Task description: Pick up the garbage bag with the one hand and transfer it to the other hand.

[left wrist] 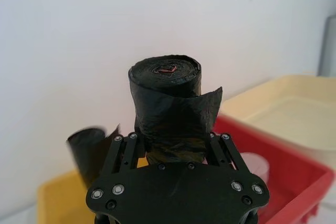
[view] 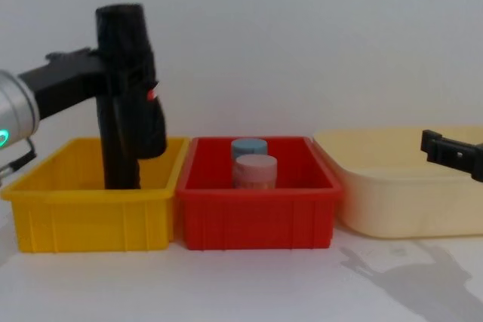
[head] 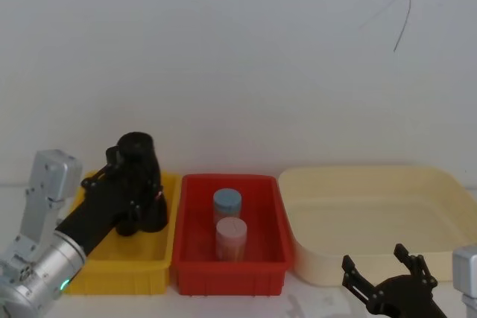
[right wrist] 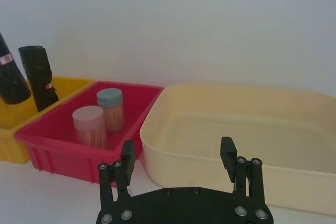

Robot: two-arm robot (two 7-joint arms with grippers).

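Note:
The garbage bag (left wrist: 167,109) is a black roll of crinkly film, standing upright over the yellow bin (view: 83,220). Its top rises well above the bin rim in the chest view (view: 121,32). My left gripper (head: 138,200), on the arm with the green light, is shut on the roll's middle. The bag's lower end shows above the bin's front wall. My right gripper (head: 387,269) hangs open and empty low at the front right, before the cream tub (head: 358,206), well apart from the bag. Its fingers (right wrist: 127,153) stand wide apart.
A second black roll (left wrist: 89,150) stands in the yellow bin behind the held one. The red bin (view: 256,220) in the middle holds a blue-lidded jar (head: 227,202) and a pink jar (head: 231,236). A white wall closes the back.

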